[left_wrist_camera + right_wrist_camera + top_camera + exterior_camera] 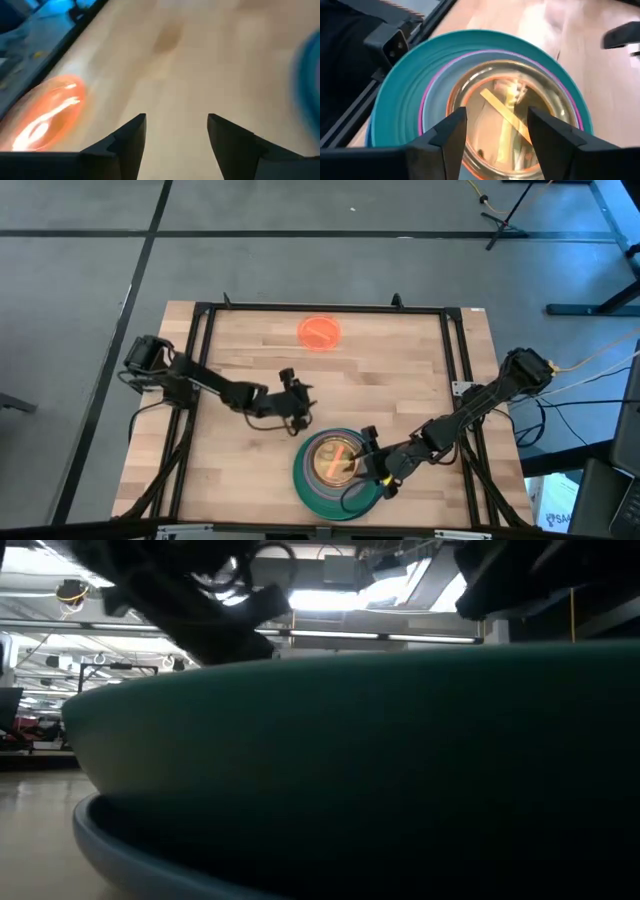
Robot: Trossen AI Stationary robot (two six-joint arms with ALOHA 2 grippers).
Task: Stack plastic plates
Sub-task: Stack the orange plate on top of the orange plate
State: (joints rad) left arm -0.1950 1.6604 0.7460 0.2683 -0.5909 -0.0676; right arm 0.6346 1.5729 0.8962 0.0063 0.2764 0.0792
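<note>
A stack of plastic plates (335,472) sits at the table's near edge. It has a blue plate (130,860) at the bottom, a large green one (400,100) on it, then a magenta rim (426,95), pale teal, and small translucent orange-yellow plates (502,112) on top. One small orange plate (320,333) lies flat alone near the far edge, and also shows in the left wrist view (47,117). My right gripper (496,112) is open over the stack's top plates. My left gripper (176,120) is open over bare wood just beyond the stack (300,420).
A black metal frame (205,340) runs around the wooden tabletop, and its rail passes close by the stack (395,42). Bare wood (400,370) lies between the stack and the lone orange plate. In the low view the stack fills most of the lower two thirds of the picture.
</note>
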